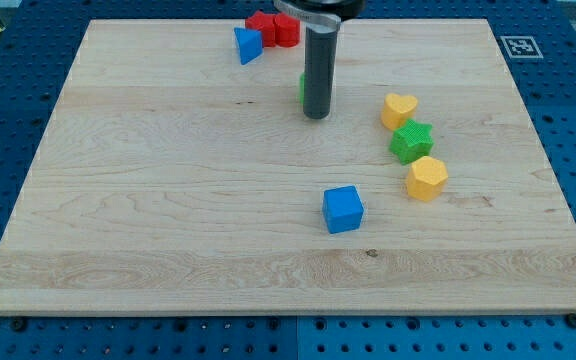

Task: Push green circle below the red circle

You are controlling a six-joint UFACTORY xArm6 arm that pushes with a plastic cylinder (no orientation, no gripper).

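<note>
My tip (316, 115) rests on the board in the upper middle of the view. A green block (302, 88), probably the green circle, is almost wholly hidden behind the rod; only a sliver shows at the rod's left edge. A red block (286, 30) sits at the view's top, just left of the rod's upper part, with another red block (259, 24) touching it on its left; their shapes are hard to make out. The green sliver lies below these red blocks.
A blue triangle-like block (248, 45) sits left of the red blocks. A yellow heart (400, 109), a green star (411, 142) and a yellow hexagon (427, 178) form a column at the right. A blue cube (343, 209) lies at the lower middle.
</note>
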